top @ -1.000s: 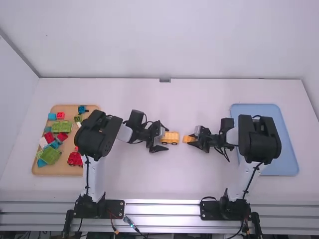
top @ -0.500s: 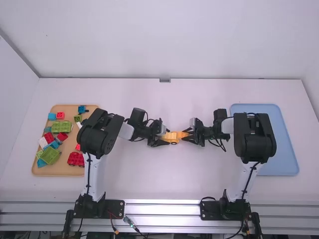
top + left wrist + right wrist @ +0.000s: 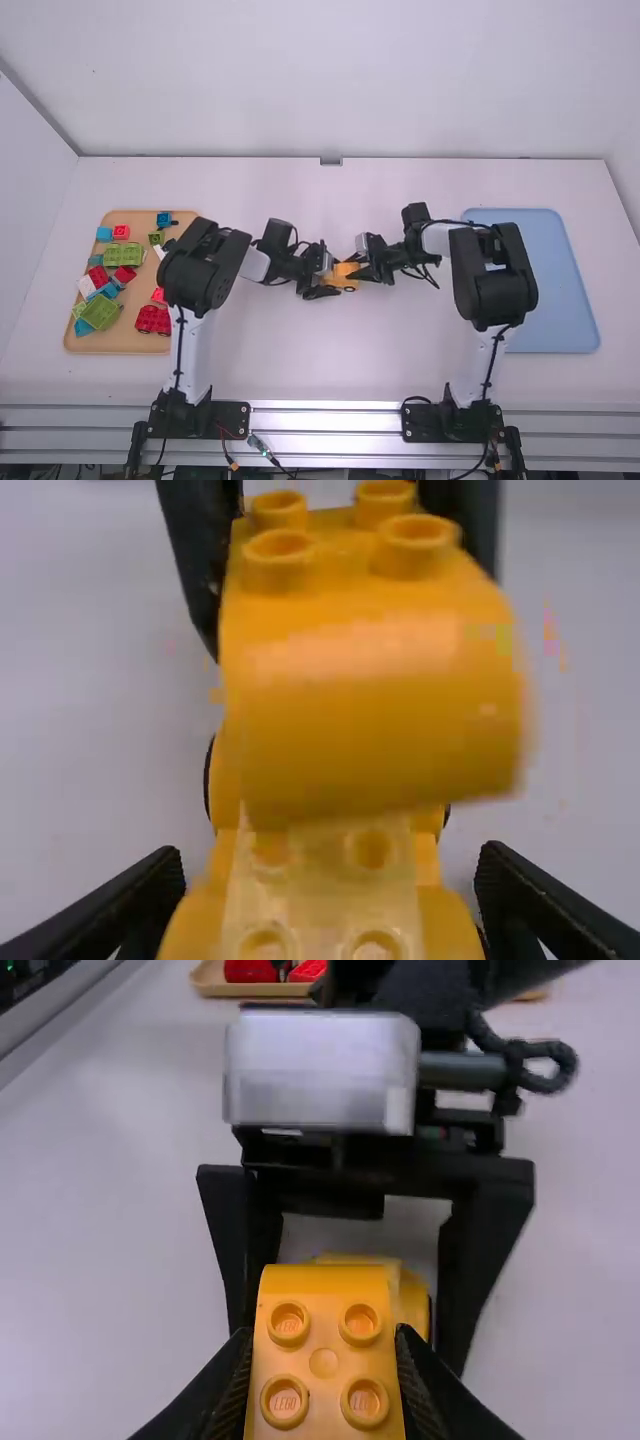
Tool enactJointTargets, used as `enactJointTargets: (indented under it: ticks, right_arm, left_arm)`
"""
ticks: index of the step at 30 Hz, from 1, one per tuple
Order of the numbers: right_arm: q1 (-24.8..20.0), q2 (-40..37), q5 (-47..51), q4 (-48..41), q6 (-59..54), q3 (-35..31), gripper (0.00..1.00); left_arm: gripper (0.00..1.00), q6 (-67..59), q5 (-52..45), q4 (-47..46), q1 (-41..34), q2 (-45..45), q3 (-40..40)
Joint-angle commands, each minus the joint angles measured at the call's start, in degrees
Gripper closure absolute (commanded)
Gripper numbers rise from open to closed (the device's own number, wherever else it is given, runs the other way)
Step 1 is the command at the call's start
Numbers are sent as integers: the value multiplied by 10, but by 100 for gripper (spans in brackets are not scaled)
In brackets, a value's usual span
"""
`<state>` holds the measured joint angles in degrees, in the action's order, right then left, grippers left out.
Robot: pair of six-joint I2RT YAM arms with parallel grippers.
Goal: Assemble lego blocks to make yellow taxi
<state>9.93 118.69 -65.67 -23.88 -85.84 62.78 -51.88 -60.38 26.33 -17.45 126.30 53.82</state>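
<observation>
Off to the left, a wooden tray (image 3: 110, 344) carries loose red blocks (image 3: 152, 320), green blocks (image 3: 124, 256) and blue blocks (image 3: 104, 234), with the left arm (image 3: 205, 265) across its near right part. The right arm (image 3: 495, 275) hides some of a blue tray (image 3: 570, 300) on the other side. Between the trays, the two claws face each other closely, leaving little room around the work.

The left claw (image 3: 332, 278) is closed about the sides of the yellow car base (image 3: 320, 880), at the table's middle. The right claw (image 3: 357, 268) pinches a yellow block (image 3: 325, 1360) by its sides, studs up, over part of the base; I cannot tell whether the block is pressed fully home.
</observation>
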Motion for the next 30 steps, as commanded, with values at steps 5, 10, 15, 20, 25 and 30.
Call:
enactJointTargets:
  ticks: [5, 10, 15, 20, 25, 30]
  right_arm:
    - [6, -9, 12, 21, 41, 5, 100]
    - [12, -9, 13, 28, 46, -5, 100]
    - [13, -9, 10, 79, 70, -33, 100]
    - [27, -9, 19, 177, 159, -68, 100]
    - [33, -9, 31, 273, 237, -102, 100]
    - [32, -9, 33, 293, 256, -116, 100]
  left_arm:
    - [33, -3, -2, -3, -7, 13, -9]
    - [55, -3, -1, -3, -5, 13, -9]
    - [56, -2, -2, -3, -6, 13, -8]
    - [62, -2, 0, -3, -7, 13, -5]
    - [62, -2, 1, -3, -9, 13, -4]
    - [65, -2, 13, -1, -9, 13, -4]
